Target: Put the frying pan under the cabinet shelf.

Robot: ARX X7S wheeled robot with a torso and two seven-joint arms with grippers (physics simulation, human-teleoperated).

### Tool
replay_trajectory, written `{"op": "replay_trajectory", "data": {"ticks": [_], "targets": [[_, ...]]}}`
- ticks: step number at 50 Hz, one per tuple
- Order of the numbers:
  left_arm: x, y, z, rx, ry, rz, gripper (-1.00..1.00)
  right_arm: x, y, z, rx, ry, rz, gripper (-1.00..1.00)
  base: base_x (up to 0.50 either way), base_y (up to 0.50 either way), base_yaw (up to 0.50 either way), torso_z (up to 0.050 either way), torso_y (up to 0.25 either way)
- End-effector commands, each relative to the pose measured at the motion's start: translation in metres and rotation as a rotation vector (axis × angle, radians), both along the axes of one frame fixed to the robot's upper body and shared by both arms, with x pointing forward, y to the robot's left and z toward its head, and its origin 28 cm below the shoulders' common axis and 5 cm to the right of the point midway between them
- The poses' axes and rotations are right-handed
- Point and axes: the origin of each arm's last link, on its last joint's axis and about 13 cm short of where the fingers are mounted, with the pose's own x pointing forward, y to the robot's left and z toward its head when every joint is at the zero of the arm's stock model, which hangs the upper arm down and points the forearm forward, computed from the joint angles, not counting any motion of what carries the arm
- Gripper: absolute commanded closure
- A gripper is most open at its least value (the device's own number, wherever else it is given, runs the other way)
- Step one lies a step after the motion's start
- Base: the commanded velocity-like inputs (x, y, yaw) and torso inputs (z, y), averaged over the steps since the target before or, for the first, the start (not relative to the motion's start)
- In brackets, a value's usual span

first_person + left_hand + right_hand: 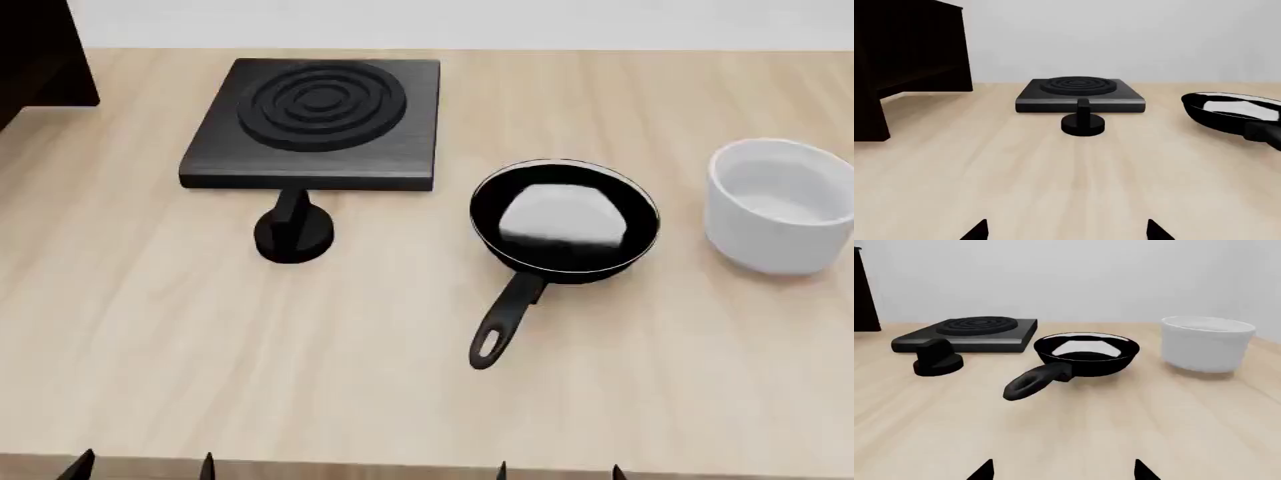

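The frying pan (565,215) sits on the wooden table right of centre, black with a pale reflection inside. Its handle (505,322) points toward the near edge, loop hole at the end. The right wrist view has the pan (1086,352) straight ahead. The left wrist view catches it (1231,111) at one side. The cabinet shelf (43,50) is a dark brown box at the far left corner, seen larger as the cabinet shelf (907,55) from the left wrist. My left gripper (142,466) and right gripper (561,470) hang at the near table edge, both open and empty, far from the pan.
A square black burner plate (316,120) with concentric rings lies at the back left centre. A round black knob (294,233) stands in front of it. A white round bowl (782,204) stands right of the pan. A pale wall runs behind the table.
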Motion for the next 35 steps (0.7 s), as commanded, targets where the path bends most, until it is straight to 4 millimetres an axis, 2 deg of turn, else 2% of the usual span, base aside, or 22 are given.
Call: {"op": "replay_trajectory", "data": {"ticks": [1, 2, 5, 9, 35], "targets": [[0.0, 0.0, -0.001, 0.0, 0.0, 0.0, -1.0, 0.001, 0.0, -0.002, 0.0, 0.0, 0.0, -1.0, 0.0, 0.0, 0.0, 0.0, 0.0], [-0.002, 0.0, 0.002, -0.05, -0.014, -0.033, -1.0, -0.002, 0.002, 0.002, -0.006, -0.008, 0.018, -1.0, 0.0, 0.0, 0.0, 0.0, 0.0], [-0.003, 0.001, 0.003, -0.009, -0.009, -0.022, -1.0, -0.006, 0.004, 0.005, -0.063, -0.029, 0.02, -1.0, 0.0, 0.0, 0.0, 0.05, 0.038], [-0.004, 0.002, 0.006, -0.021, -0.011, -0.035, -1.0, -0.01, 0.004, 0.008, -0.058, -0.034, 0.031, -1.0, 0.0, 0.0, 0.0, 0.05, 0.039], [-0.006, 0.005, 0.003, 0.013, 0.009, 0.003, -1.0, -0.012, 0.003, 0.013, -0.073, -0.029, 0.04, -1.0, 0.0, 0.0, 0.0, 0.05, 0.04]]}}
